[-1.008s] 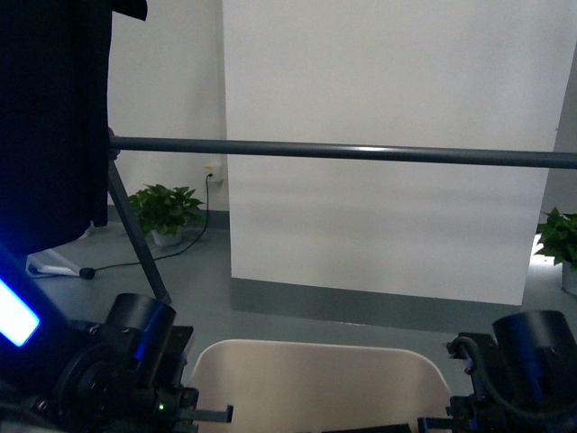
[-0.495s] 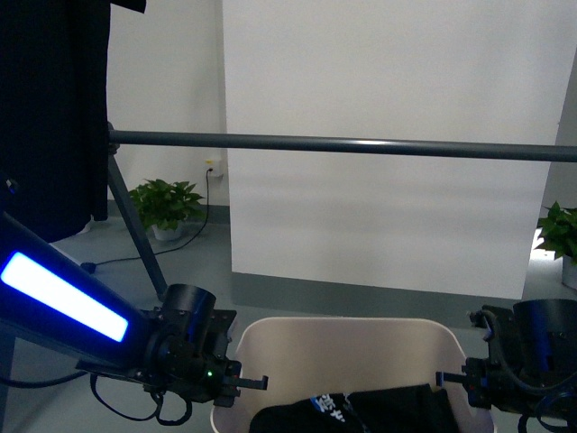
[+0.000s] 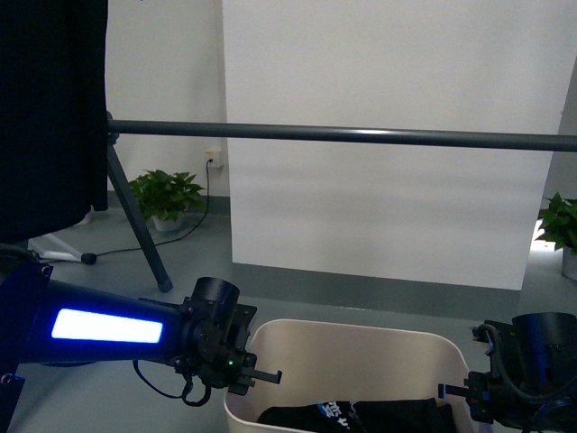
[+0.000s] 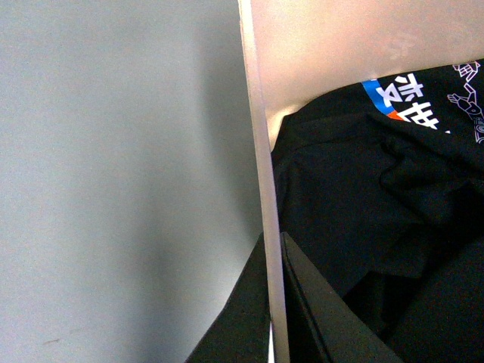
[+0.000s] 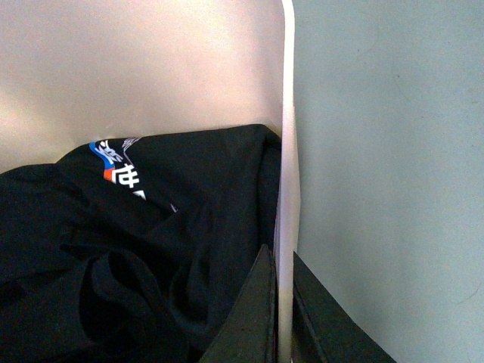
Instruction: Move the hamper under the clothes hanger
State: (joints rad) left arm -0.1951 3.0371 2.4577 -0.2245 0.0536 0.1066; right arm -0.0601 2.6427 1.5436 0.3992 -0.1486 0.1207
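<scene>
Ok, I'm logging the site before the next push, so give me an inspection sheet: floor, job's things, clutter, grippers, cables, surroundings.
Surface: bare grey floor.
Job's things: beige plastic hamper between the arms; dark grey metal clothes hanger, bar horizontal; cannot tell whether the hamper is under it.
Clutter: black printed clothes inside the hamper.
Grippers: left gripper and right gripper each clamp a hamper side wall, one finger inside, one outside.
Cables: dark cable on the floor below a wall socket.
Surroundings: white wall panel; left potted plant; right potted plant; black garment hanging at left.
</scene>
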